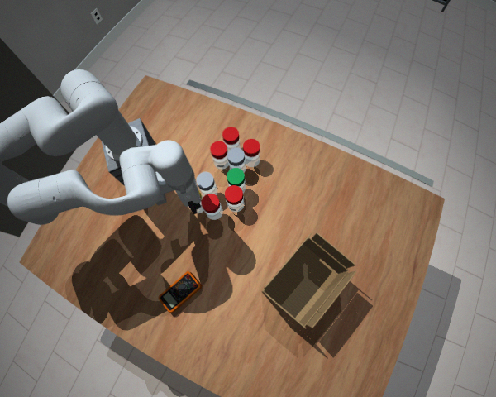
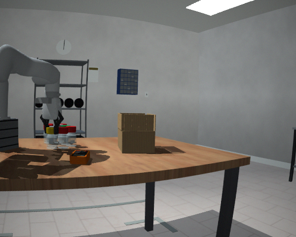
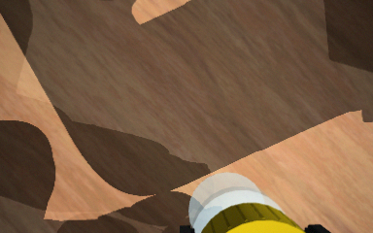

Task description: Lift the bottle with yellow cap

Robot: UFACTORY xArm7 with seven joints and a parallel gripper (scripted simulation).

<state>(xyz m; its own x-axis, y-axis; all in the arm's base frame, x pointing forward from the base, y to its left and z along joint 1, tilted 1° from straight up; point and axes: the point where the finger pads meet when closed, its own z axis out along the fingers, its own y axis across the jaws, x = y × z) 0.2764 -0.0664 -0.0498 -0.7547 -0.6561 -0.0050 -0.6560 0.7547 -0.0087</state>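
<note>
Gripper [image 2: 51, 126] clamps the yellow-capped bottle [image 2: 50, 138] on the table [image 2: 168, 163].
Fingers partly closed around its cap, beside upright red-capped bottles [image 2: 63, 137].

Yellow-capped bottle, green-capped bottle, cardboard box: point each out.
Yellow-capped bottle [image 3: 252, 219]: wrist view, ribbed side of its cap.
Green-capped bottle [image 1: 236, 175]: top view, centre of its cap.
Cardboard box [image 2: 136, 141]: exterior view, front wall.

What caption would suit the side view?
Robot hand shut on the yellow-capped bottle among red-capped ones, box nearby.
</note>
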